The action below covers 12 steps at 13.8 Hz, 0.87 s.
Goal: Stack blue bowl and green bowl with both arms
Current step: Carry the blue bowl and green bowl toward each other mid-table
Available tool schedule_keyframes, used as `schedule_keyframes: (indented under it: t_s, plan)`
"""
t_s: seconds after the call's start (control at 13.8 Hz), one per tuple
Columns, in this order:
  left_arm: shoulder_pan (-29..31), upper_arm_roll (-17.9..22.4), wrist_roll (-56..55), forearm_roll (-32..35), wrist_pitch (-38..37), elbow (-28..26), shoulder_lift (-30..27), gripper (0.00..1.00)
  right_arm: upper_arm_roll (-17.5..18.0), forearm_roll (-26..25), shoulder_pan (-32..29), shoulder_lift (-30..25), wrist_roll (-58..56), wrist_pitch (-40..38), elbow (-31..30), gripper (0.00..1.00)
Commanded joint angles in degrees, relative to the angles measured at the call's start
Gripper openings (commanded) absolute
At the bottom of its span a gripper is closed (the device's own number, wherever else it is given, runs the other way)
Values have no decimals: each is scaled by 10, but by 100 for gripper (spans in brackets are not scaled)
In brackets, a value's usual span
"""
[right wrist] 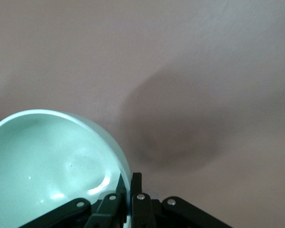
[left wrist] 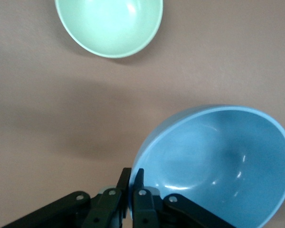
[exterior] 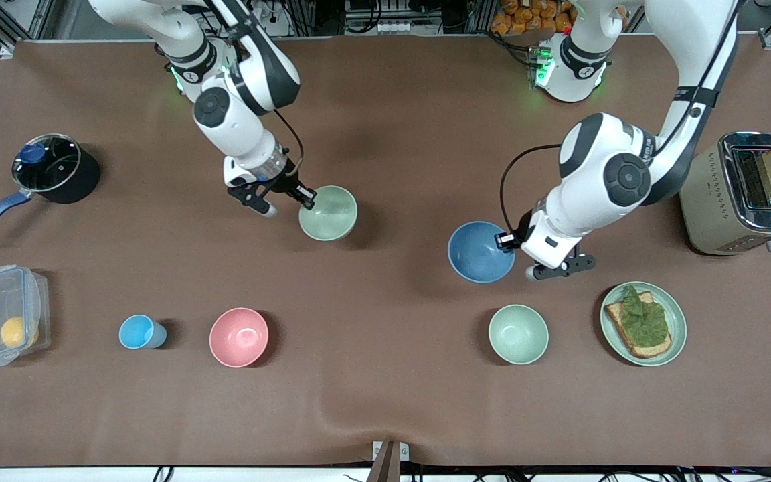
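My right gripper (exterior: 305, 195) is shut on the rim of the green bowl (exterior: 328, 213) and holds it a little above the table's middle; its shadow lies apart from it on the cloth. The right wrist view shows the fingers (right wrist: 128, 183) pinching that rim (right wrist: 52, 166). My left gripper (exterior: 507, 239) is shut on the rim of the blue bowl (exterior: 481, 252), lifted and tilted over the table toward the left arm's end. The left wrist view shows the pinch (left wrist: 132, 178) on the blue bowl (left wrist: 218, 161). The two bowls are well apart.
A paler mint bowl (exterior: 518, 333) (left wrist: 109, 23) and a green plate with toast and lettuce (exterior: 643, 323) lie nearer the front camera than the blue bowl. Also here are a toaster (exterior: 740, 194), pink bowl (exterior: 239, 337), light-blue cup (exterior: 139, 332), lidded container (exterior: 4, 314) and pot (exterior: 51, 167).
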Motion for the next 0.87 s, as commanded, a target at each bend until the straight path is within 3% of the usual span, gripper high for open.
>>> schedule_keyframes:
  t_s: [0.0, 0.65, 0.72, 0.8]
  plan:
    - [-32, -1, -38, -2, -8, 10, 8, 0, -6, 12, 34, 31, 30, 33, 11, 0]
    - [-112, -1, -148, 0, -7, 52, 44, 0, -10, 12, 87, 116, 67, 74, 48, 0]
    - [-118, -1, -153, 0, -7, 52, 44, 0, -10, 12, 87, 116, 68, 74, 49, 15]
    - [-126, 0, -154, 0, -6, 53, 46, 0, -10, 13, 86, 116, 70, 74, 49, 78]
